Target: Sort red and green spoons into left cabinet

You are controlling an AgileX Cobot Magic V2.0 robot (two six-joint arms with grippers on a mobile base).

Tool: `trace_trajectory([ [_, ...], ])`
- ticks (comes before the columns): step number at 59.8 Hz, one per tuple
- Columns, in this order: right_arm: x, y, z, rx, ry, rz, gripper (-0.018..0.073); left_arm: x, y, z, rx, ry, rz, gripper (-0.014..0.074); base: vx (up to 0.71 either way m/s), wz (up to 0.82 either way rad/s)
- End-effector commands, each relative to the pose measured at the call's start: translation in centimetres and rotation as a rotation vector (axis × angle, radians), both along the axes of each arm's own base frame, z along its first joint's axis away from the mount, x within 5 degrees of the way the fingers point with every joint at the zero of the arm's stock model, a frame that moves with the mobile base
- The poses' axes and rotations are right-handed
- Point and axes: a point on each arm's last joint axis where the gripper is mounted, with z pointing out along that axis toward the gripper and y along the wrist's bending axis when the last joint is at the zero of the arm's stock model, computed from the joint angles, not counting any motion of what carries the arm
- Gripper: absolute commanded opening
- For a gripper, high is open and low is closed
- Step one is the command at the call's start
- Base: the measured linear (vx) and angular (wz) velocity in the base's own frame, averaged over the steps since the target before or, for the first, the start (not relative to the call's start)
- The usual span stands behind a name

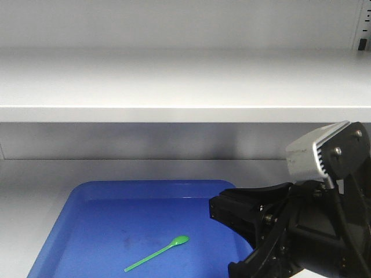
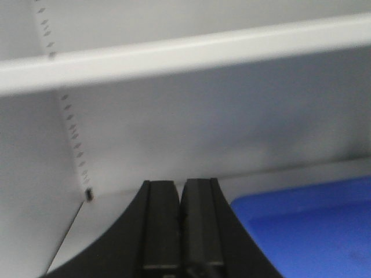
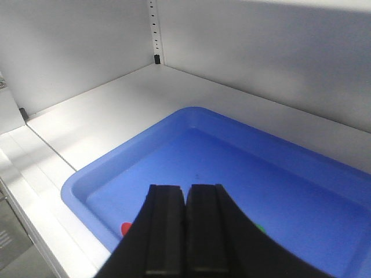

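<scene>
Though light and thin, the green spoon (image 1: 157, 253) left of the clenched right gripper (image 3: 185, 231) needs a mid-handle pinch.

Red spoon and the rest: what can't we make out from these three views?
- Red spoon: right wrist view shows only a red sliver; the right gripper hides the rest.
- Green spoon: mostly hidden in that view too, clear only in the front view.
- Blue tray: near edge cut off by the frame.

The cabinet shelf is faced level by the front camera; the blue tray (image 1: 69, 226) is shared closely by both wrist cameras.
</scene>
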Motion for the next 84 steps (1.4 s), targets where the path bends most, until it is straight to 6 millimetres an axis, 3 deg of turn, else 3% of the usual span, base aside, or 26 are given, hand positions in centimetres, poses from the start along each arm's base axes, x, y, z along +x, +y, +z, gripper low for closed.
trace_trajectory([
  [1,0.0,-0.4,2.0,0.077,-0.082,-0.030,-0.0001,-0.7,0.5,-1.5,-0.018,-0.064,0.057,-0.0001,0.00,0.00],
  [13,0.0,-0.4,2.0,0.077,-0.081,-0.030,-0.0001,-1.7,0.7,-8.1,-0.091,-0.020,0.086,-0.0001,0.00,0.00],
  [26,0.0,-0.4,2.0,0.076,-0.080,-0.029,-0.0001,-1.5,0.9,-13.5,-0.118,-0.028,0.106,-0.0001,0.00,0.00],
  [40,0.0,-0.4,2.0,0.077,-0.082,-0.030,-0.0001,-1.5,0.8,-14.0,-0.042,0.038,0.103,-0.0001,0.00,0.00],
  [84,0.0,-0.4,2.0,0.077,-0.082,-0.030,-0.0001,-1.5,0.8,-14.0,-0.089,0.040,0.099,-0.0001,0.00,0.00],
])
